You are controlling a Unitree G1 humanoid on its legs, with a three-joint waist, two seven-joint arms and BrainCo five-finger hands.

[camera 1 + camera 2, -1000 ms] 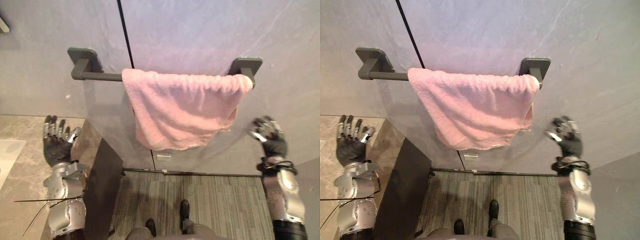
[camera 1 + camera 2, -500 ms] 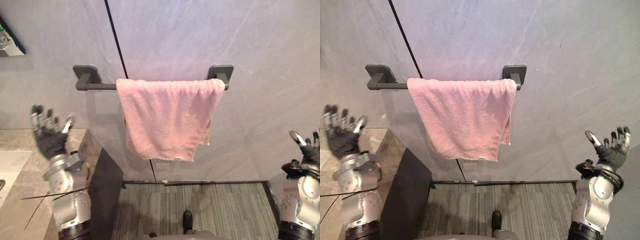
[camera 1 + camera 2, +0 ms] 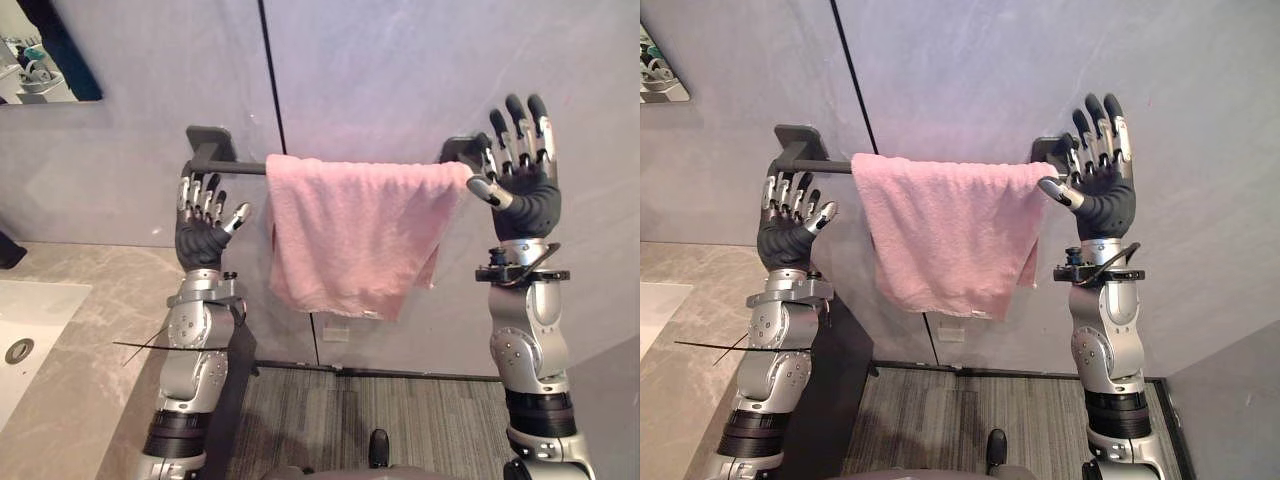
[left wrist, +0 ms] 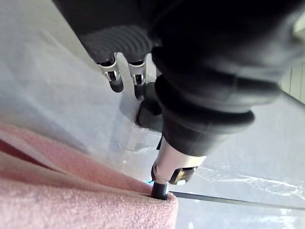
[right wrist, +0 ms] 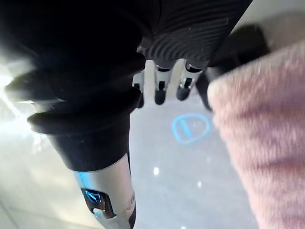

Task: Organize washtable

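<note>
A pink towel [image 3: 355, 235] hangs folded over a dark wall-mounted towel bar [image 3: 225, 165], bunched toward its right end. My left hand [image 3: 205, 228] is raised beside the towel's left edge, below the bar's left bracket, fingers straight and open. In the left wrist view its thumb tip [image 4: 161, 190] sits right at the towel [image 4: 71, 195]. My right hand [image 3: 525, 185] is held up at the bar's right bracket, open, palm toward the wall, thumb by the towel's top right corner. The right wrist view shows straight fingers [image 5: 159, 90] beside the towel [image 5: 267, 143].
A marble countertop [image 3: 70, 400] with a white sink [image 3: 30, 310] lies at the left, ending in a dark cabinet side [image 3: 238, 380]. A mirror corner [image 3: 45, 50] hangs at the upper left. Grey wall panels stand behind the bar, with striped floor [image 3: 420, 415] below.
Both arms have risen from low at my sides to the two ends of the towel bar. The camera has shifted. The towel still hangs on the bar.
</note>
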